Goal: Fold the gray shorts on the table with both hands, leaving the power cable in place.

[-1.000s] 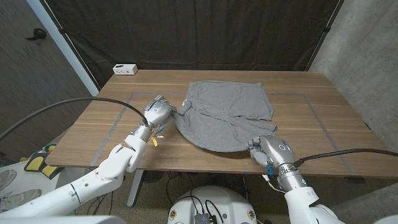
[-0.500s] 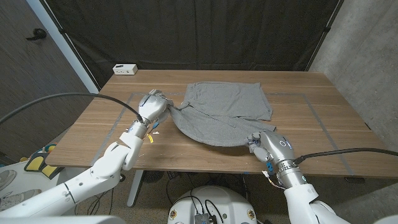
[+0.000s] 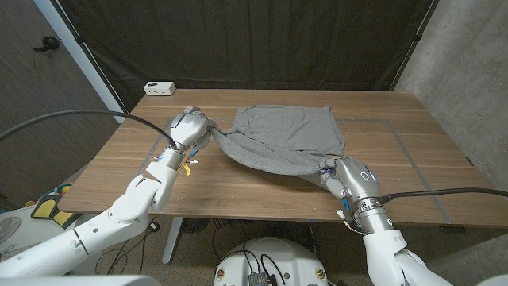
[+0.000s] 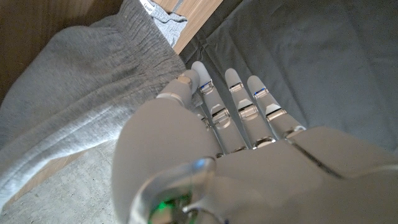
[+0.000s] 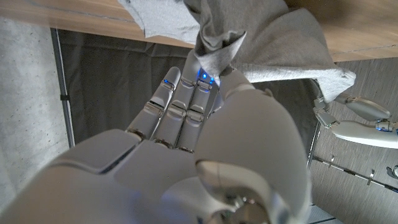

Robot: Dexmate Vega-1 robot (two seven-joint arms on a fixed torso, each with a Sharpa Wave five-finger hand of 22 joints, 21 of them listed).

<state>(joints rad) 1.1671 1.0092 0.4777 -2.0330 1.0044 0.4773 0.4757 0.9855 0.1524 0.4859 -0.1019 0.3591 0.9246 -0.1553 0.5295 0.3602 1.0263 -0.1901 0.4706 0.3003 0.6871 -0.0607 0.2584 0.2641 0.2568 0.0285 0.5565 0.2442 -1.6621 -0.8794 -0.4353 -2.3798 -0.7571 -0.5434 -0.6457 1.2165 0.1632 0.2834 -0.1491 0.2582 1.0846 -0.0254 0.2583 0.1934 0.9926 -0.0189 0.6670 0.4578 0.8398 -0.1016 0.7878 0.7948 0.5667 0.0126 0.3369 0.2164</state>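
Observation:
The gray shorts (image 3: 282, 135) lie across the middle and far part of the wooden table (image 3: 413, 151), their near edge lifted into a sagging fold. My left hand (image 3: 188, 127) grips the shorts' left end, raised off the table; in the left wrist view the waistband cloth (image 4: 93, 81) bunches against the left hand's fingers (image 4: 230, 93). My right hand (image 3: 349, 179) holds the shorts' near right corner by the front edge; in the right wrist view a twist of gray fabric (image 5: 214, 43) is pinched at the right hand's fingertips (image 5: 199, 74).
A small white box (image 3: 159, 88) sits at the table's far left corner. Tape lines (image 3: 397, 135) mark a rectangle on the tabletop. Dark curtains hang behind the table, and black cables trail from both arms.
Both hands have carried the held edge of the shorts away from the front edge toward the far side; the left hand rose and moved back-left, and the hanging fold has shrunk.

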